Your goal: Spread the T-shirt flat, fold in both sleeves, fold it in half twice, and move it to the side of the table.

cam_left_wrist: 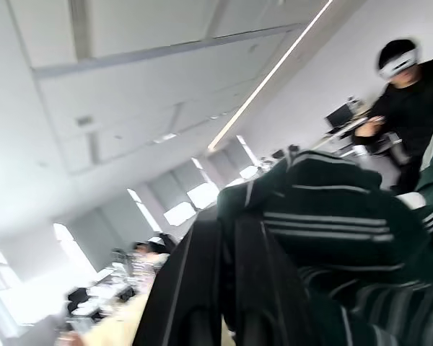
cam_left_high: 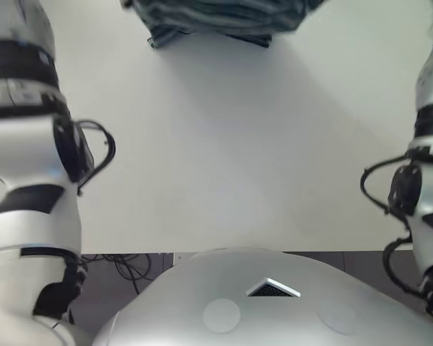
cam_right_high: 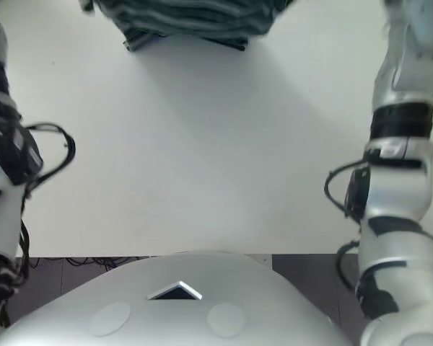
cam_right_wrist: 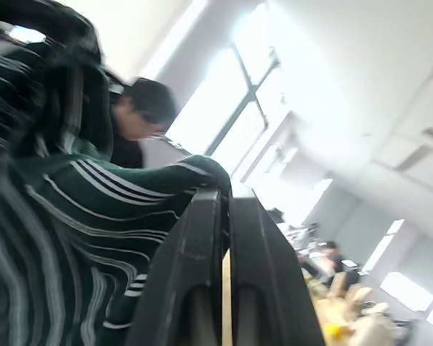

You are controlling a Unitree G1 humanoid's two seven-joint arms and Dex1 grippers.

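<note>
Left eye view puts the shirt [cam_left_high: 209, 21] at 12 o'clock, at the far edge of the white bench [cam_left_high: 224, 158], with its upper part cut off by the frame. It is dark green with thin pale stripes and held up between the two grippers, not spread flat. One corner of the shirt points down toward 7 o'clock. From here I cannot tell whether its lower edge rests on the bench or hangs just above it.

On the left wrist view, the left gripper [cam_left_wrist: 227, 231] has its two dark fingers drawn close together, and striped cloth is heaped over their tips, so I read it as clamped on the shirt. On the right wrist view, the right gripper [cam_right_wrist: 225, 198] has its fingers almost touching, with a fold of the shirt caught at the tips and the remaining cloth draped to one side of them.
</note>
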